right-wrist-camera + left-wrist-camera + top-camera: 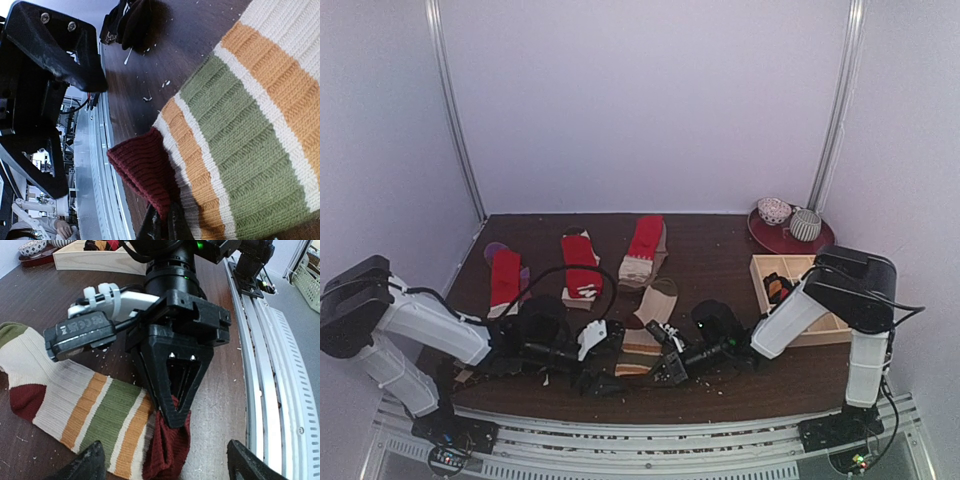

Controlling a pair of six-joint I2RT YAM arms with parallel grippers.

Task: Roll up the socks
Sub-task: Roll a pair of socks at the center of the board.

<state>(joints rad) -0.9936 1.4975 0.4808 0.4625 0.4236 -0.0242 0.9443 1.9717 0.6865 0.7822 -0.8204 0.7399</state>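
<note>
I hold right pincer (175,412) clamped on dark-red end of one striped sock (100,415), flat on worktop (50,305) near front edge; left pincer (165,466) apart, facing it. Three red socks (581,262) farther back.

Beige sock (90,410) with orange and green bands, dark red cuff

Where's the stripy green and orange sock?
The sock lies at the table's front edge, in the middle of the top view, its dark red end pinched by the right gripper.
</note>
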